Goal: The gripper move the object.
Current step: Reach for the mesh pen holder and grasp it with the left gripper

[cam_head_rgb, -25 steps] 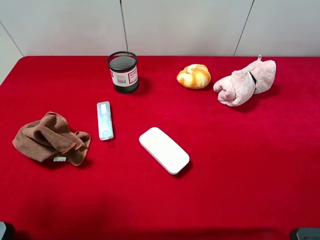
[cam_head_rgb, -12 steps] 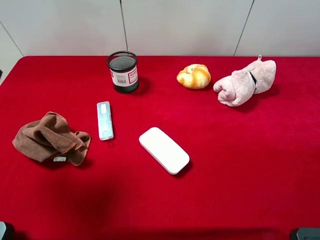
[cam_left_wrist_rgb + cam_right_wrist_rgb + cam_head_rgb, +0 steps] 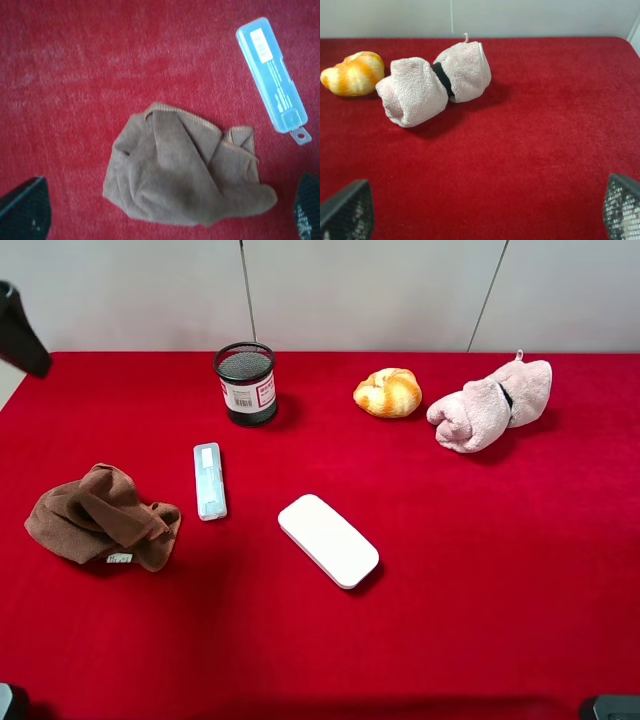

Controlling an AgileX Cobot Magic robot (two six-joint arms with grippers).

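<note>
The black wire-mesh pen cup [image 3: 246, 383] with its white and red label stands upright at the back of the red table [image 3: 450, 590], left of centre. It shows in neither wrist view. A black part of the left arm [image 3: 20, 330] shows at the upper left edge of the high view, far from the cup. In the left wrist view my left gripper [image 3: 165, 215] is open and empty above a brown cloth [image 3: 180, 170]. In the right wrist view my right gripper [image 3: 484, 210] is open and empty, facing a pink plush roll [image 3: 432, 82].
A slim light-blue case [image 3: 209, 480] lies between the cloth [image 3: 100, 515] and the cup. A white flat oblong case [image 3: 328, 540] lies mid-table. A toy croissant [image 3: 387, 392] and the pink plush roll [image 3: 490, 405] sit at the back right.
A black part of the left arm has come into view at the upper left edge of the high view. Nothing on the table has moved.
</note>
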